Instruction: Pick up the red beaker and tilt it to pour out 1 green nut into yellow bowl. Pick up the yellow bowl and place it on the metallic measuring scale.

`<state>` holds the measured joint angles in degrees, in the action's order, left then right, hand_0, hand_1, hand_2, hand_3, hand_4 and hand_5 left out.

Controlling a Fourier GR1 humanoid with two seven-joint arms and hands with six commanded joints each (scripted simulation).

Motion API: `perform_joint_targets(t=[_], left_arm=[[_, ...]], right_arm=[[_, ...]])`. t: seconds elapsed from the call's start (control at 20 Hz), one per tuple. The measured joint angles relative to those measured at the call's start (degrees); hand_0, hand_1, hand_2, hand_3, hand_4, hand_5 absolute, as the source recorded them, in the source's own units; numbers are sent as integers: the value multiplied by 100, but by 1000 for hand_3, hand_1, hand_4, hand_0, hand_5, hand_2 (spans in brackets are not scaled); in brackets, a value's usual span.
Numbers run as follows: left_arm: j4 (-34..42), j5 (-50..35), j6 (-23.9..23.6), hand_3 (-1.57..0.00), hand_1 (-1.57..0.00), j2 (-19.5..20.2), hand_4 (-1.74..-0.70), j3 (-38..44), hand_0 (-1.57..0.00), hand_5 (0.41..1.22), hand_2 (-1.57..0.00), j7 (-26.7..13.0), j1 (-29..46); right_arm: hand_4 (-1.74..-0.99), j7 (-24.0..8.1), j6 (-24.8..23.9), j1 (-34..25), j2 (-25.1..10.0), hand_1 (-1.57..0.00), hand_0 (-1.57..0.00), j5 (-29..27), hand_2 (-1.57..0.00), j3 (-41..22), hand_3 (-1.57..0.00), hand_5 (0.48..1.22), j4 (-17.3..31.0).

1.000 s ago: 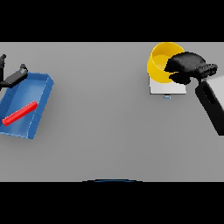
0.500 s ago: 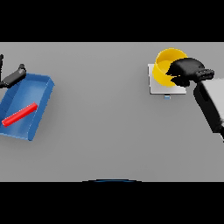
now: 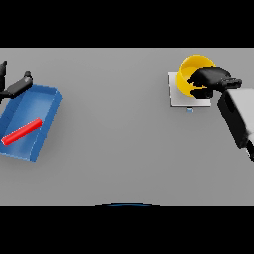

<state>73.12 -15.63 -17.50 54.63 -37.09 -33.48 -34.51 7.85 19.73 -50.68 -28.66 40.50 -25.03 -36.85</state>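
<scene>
Right hand (image 3: 211,79) grips yellow bowl (image 3: 191,74) over the scale (image 3: 179,96) (bowl tilted); left hand (image 3: 15,87) relaxed by blue tray (image 3: 47,106).

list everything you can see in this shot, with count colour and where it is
yellow bowl: 1, yellow, far right of the table, over the scale, tilted, held at its rim
measuring scale: 1, pale metallic, far right, under the bowl
tray: 1, blue, left side of the table
red beaker: 1, red, lying on its side in the tray
table: 1, grey, under everything
right hand: 1, dark, curled on the bowl's rim at far right
left hand: 1, dark, left edge, just beyond the tray's far corner, holding nothing
</scene>
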Motion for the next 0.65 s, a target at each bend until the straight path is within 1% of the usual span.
perform_joint_targets(t=[0.05,0.1,0.15,0.2,0.25,0.35,0.4,0.45,0.5,0.55,0.6,0.65], left_arm=[[-17,13,4,1,1,-7,-812,1,1,745,1,-28,-49],[-116,-5,67,1,1,8,-809,28,1,742,1,-34,-85],[-117,27,72,1,1,-27,-805,-10,1,740,1,0,-87],[-154,46,81,1,1,-74,-806,-32,1,738,1,38,-97],[-169,38,70,1,1,-32,-809,-3,1,739,1,53,-73],[-256,11,100,1,1,-86,-811,10,1,737,1,124,-72],[-201,24,77,1,1,-77,-812,-6,1,736,1,64,-81],[-224,48,58,1,1,-88,-809,-18,1,736,1,85,-67],[-217,54,48,1,1,-83,-812,-12,1,734,1,57,-87],[-197,36,4,1,1,-161,-816,-34,1,733,1,20,-65],[-235,35,5,1,1,-182,-820,-14,1,734,1,-4,-141],[-328,38,15,1,1,-205,-821,0,1,734,1,55,-148]], right_arm=[[-1470,34,25,-25,4,-692,-780,-16,-810,12,-711,928,27],[-1444,28,85,-113,14,-554,-624,-7,-694,14,-670,887,85],[-1425,58,72,-120,23,-443,-499,5,-597,13,-635,851,175],[-1410,97,73,-98,20,-354,-399,20,-518,-7,-604,821,211],[-1397,143,82,-126,4,-283,-319,36,-449,-16,-572,799,255],[-1372,248,123,-175,49,-181,-204,55,-336,-54,-507,766,322],[-1356,283,139,-210,80,-144,-163,78,-288,-83,-475,755,351],[-1346,365,70,-220,68,-115,-130,145,-244,-126,-442,746,451],[-1336,442,102,-198,53,-92,-104,150,-207,-152,-413,741,436],[-1325,473,97,-197,26,-73,-83,151,-173,-149,-387,737,443],[-1316,415,85,-289,90,-59,-66,207,-142,-173,-365,735,574],[-1308,413,118,-282,127,-47,-53,203,-115,-187,-348,733,574]])
